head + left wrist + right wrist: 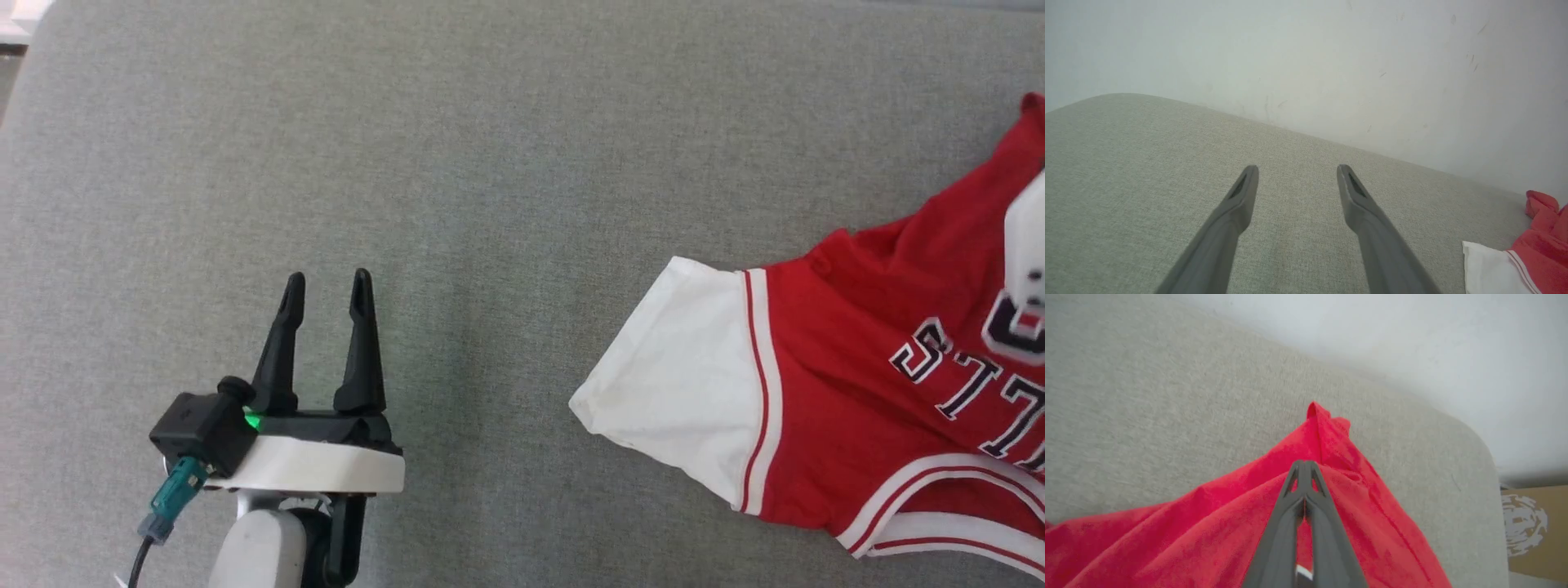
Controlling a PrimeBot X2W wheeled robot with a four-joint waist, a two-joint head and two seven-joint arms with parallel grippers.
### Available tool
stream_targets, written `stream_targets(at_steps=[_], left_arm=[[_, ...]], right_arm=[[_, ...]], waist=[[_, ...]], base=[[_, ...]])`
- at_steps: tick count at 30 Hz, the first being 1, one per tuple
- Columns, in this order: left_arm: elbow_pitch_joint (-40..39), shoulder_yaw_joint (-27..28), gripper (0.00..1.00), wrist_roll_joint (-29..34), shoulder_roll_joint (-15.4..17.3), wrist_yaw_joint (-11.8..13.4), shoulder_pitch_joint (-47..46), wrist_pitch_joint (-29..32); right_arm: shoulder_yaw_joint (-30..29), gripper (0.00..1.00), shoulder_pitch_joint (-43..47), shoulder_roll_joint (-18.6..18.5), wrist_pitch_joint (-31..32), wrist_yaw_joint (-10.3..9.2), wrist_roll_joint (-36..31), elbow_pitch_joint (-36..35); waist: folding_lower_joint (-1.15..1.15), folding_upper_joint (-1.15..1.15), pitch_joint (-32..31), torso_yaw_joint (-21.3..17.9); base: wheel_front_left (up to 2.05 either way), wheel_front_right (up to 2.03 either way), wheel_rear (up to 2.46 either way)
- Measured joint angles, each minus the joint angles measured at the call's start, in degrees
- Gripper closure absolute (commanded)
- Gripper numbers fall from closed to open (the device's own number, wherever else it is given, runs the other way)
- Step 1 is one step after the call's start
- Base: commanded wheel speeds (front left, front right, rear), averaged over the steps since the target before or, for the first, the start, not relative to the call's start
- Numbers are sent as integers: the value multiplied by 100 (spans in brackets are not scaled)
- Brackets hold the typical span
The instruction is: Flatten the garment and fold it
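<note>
Garment matt cloth; surface coarse grey weave

We count one red garment, two grippers (left gripper, right gripper), one grey cushion, one cardboard box.

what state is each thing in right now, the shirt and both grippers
garment: unfolded, wrinkled, not yet flat, lying on the grey surface
white sleeve: spread out, fairly smooth
left gripper: open, empty, apart from the garment
right gripper: shut, seemingly pinching a raised fold of the garment's red cloth
</note>
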Motion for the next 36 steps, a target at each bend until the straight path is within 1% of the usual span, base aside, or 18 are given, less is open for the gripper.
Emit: stream_targets(at_steps=[5,8,10,13,15,18,21,22,23,24,28,31,33,36], left_arm=[[-26,-67,0,-77,-1,91,-1,0],[-62,-113,0,-118,0,110,-5,0],[-59,-109,0,-141,-1,113,-11,0],[-57,-142,0,-194,0,113,-69,0],[-56,-178,0,-233,-1,113,-170,0],[-48,-222,0,-287,-1,113,-311,0],[-26,-277,0,-345,0,112,-413,0],[-20,-298,0,-363,0,112,-442,0],[-12,-319,0,-376,0,113,-467,0],[-1,-334,0,-378,0,113,-481,0],[40,-333,0,-378,-1,122,-486,0],[60,-260,0,-352,0,122,-476,0],[62,-191,0,-293,1,122,-437,0],[38,-103,0,-146,0,121,-304,0]], right_arm=[[715,100,-859,-370,-132,0,175,-361],[1228,100,-1507,-495,-353,0,276,-453],[1523,100,-1880,-520,-549,0,323,-367],[1968,100,-2382,-489,-899,0,293,-42],[2210,100,-2615,-405,-1149,0,241,324],[2521,100,-2776,-211,-1443,1,149,931],[2695,100,-2779,-9,-1492,1,151,1608],[2720,90,-2779,27,-1486,1,149,1807],[2721,55,-2780,46,-1474,1,151,1980],[2736,0,-2781,49,-1504,1,154,2084],[2753,0,-2937,55,-1884,1,214,2149],[2622,0,-2981,62,-2170,1,405,1930],[2394,0,-2915,59,-2359,1,509,1642],[1851,0,-2548,37,-2608,0,543,1023]], waist=[[-1,0,-26,90],[0,0,47,147],[0,0,112,185],[0,0,243,240],[0,0,342,282],[0,0,495,351],[0,0,634,418],[1,0,675,440],[1,0,709,459],[1,0,737,477],[0,0,736,496],[0,0,641,473],[0,0,547,438],[-1,0,366,351]], base=[[0,0,0],[0,0,0],[0,0,0],[0,0,0],[0,0,0],[0,0,0],[0,0,0],[0,0,0],[0,0,0],[0,0,0],[0,0,0],[0,0,0],[0,0,0],[0,0,0]])
